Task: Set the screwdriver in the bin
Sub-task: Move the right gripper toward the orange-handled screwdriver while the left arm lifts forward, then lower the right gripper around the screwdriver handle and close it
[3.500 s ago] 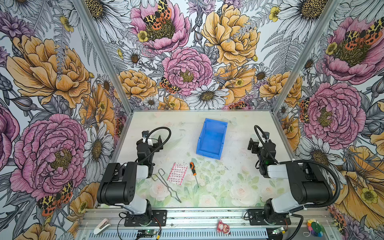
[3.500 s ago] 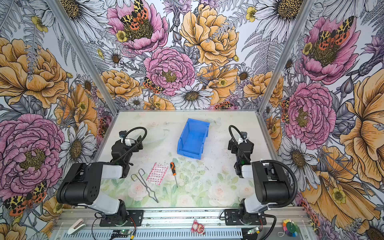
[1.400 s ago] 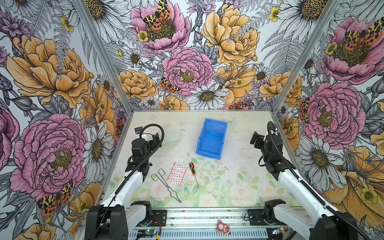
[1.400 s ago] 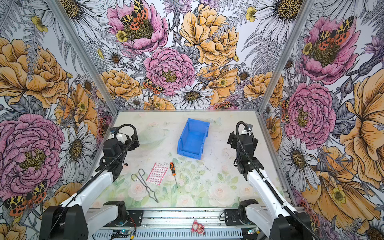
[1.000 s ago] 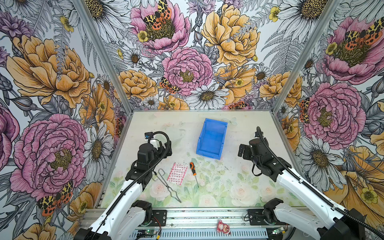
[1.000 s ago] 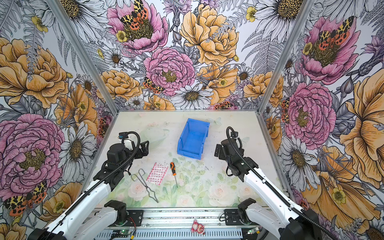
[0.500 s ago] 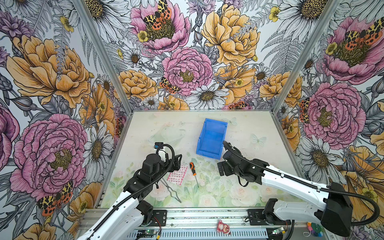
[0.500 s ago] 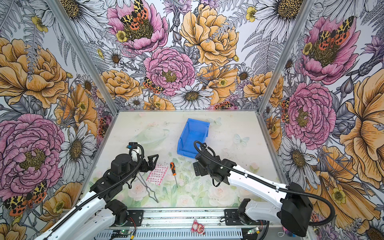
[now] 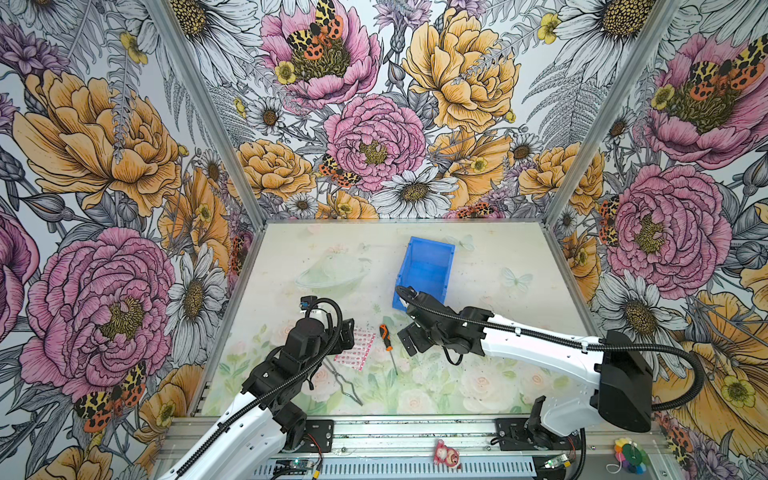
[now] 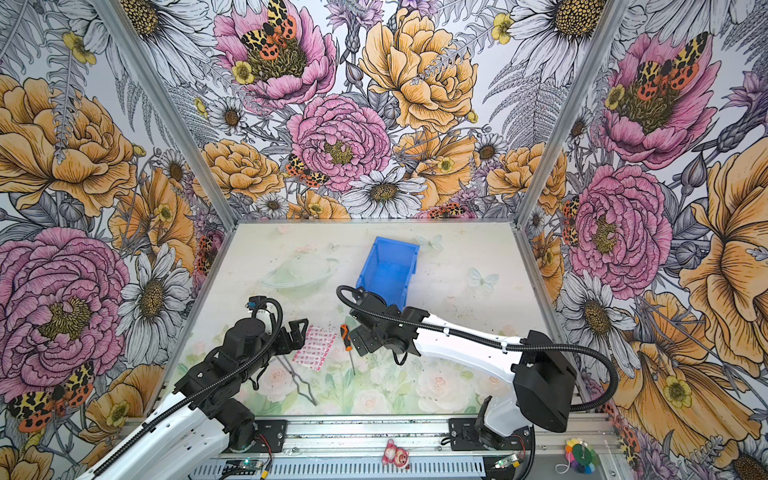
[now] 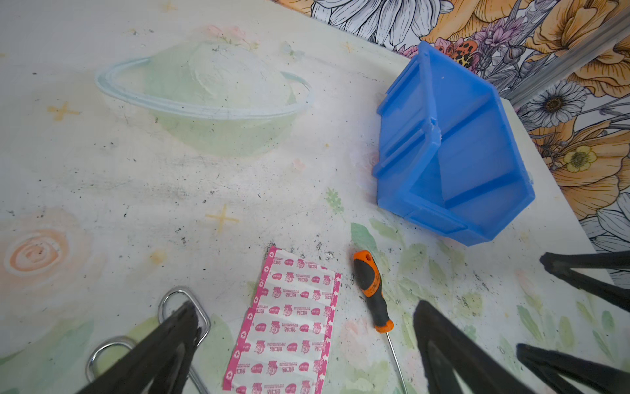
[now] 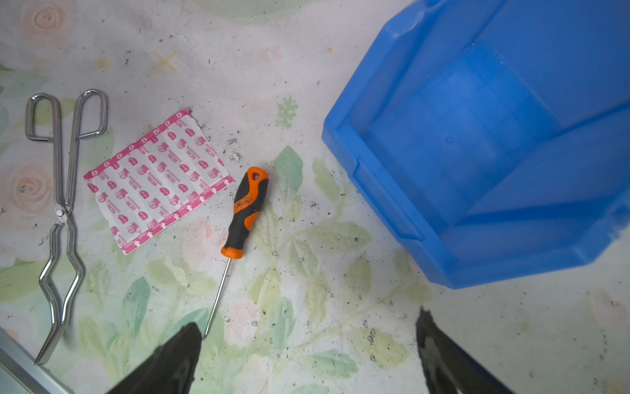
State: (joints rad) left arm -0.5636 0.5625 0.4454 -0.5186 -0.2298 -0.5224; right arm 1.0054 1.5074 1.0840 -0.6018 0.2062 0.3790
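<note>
Closest in lies the tip of the tongs, then that of the screwdriver (image 12: 231, 251), flat on the table (image 9: 457, 386), its long axis running near to far with the orange-and-black handle pointing toward the bin (image 9: 430, 244). Just to its right hovers the right gripper (image 12: 306, 322), fingers spread wide and empty (the closer of the two); the left gripper (image 11: 303, 307), also wide, is on the other side, beyond a plaster strip (image 11: 293, 341). Farther back stands the bin.

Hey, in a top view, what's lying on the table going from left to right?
First the bandage strip → screwdriver → bin. The tongs overlap the bandage strip sideways, so I left them out.
</note>
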